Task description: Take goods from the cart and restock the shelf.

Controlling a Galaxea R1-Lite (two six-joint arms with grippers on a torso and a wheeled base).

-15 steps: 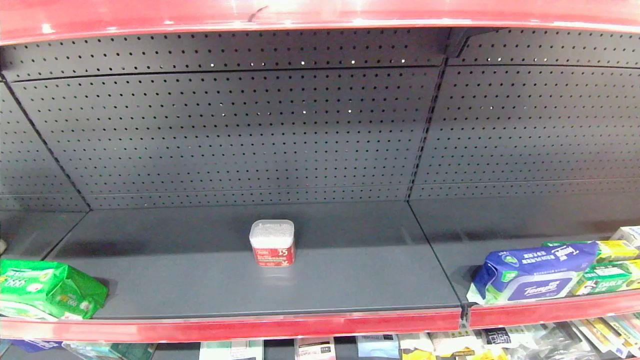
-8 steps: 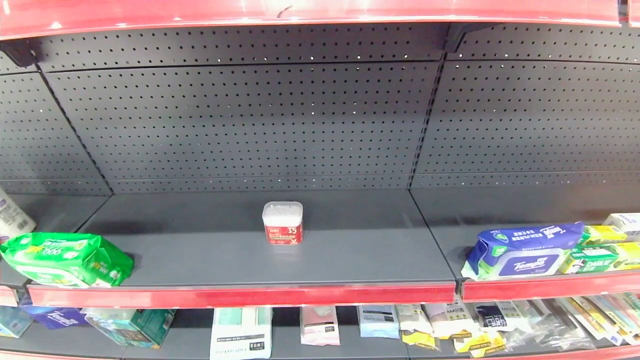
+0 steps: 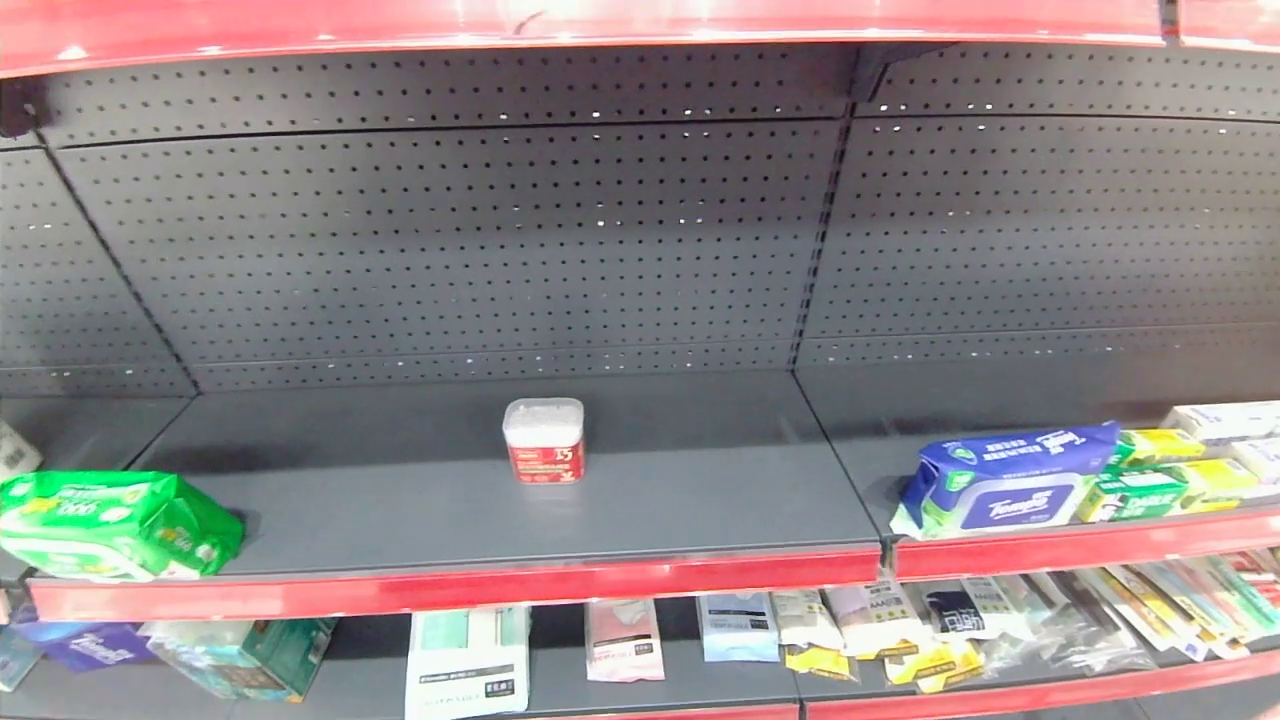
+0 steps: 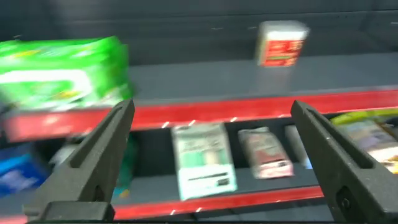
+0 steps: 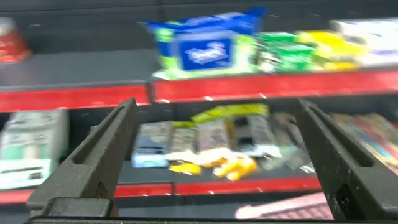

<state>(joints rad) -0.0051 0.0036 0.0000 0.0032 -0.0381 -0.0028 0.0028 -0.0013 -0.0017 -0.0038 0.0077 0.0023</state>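
A small tub with a clear lid and red label stands alone in the middle of the dark grey shelf; the left wrist view also catches the tub. My left gripper is open and holds nothing, in front of the shelf's red front edge. My right gripper is open too, facing the blue wipes pack and the lower shelf's goods.
A green wipes pack lies at the shelf's left end, a blue wipes pack and green and yellow boxes at the right. Sachets and packets lie on the shelf below. A red shelf edge runs overhead.
The whole head view has pulled back and shifted, so more of the lower shelf shows now; the tub and packs have kept their places on the shelf.
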